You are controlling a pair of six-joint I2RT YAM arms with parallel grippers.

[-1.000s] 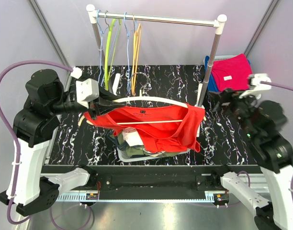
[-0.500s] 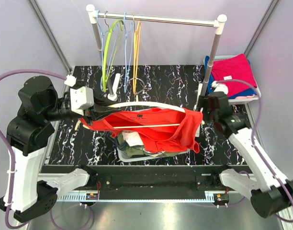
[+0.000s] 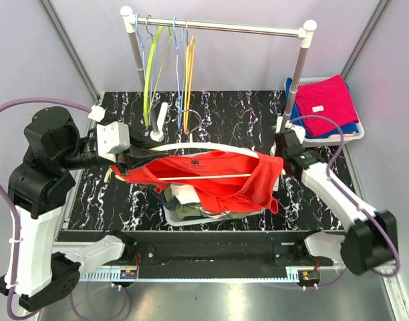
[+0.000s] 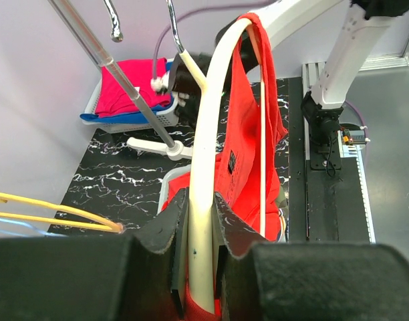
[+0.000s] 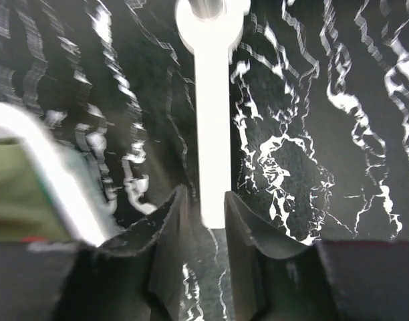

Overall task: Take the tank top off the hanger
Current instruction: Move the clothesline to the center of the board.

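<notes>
Since a second ago the right arm has swung down from the table's right side, so the right gripper [image 3: 283, 150] now sits just beside the right end of the tank top [image 3: 218, 168]; the left arm has drawn back a little to the left, carrying the garment with it. Nearest the arm bases, a white basket [image 3: 170, 215] of folded clothes [image 3: 181, 197] stands on the black marbled table [image 3: 244, 114], and the red tank top's lower edge hangs down over it. The tank top is still on the white hanger [image 3: 211, 145], spread over the curved arm and the thin crossbar. A small dark label [image 3: 200, 160] with pale print sits below the neckline, too small to read. The hanger's long axis runs left to right across the table, roughly level, held up clear of the surface. The left gripper [image 4: 199, 200] is clamped tight on the hanger's left end, so the garment stretches away from it to the right. In the right wrist view the right gripper's fingers [image 5: 168, 221] stand narrowly apart with nothing between them; past them lies the white foot [image 5: 211, 134] of the clothes rack [image 3: 244, 27]. At the far edge that rack carries empty green [image 3: 151, 73], blue [image 3: 177, 67] and yellow hangers [image 3: 188, 73]. In the far right corner, a second basket [image 3: 357, 130] holds a pink garment [image 3: 328, 100].
</notes>
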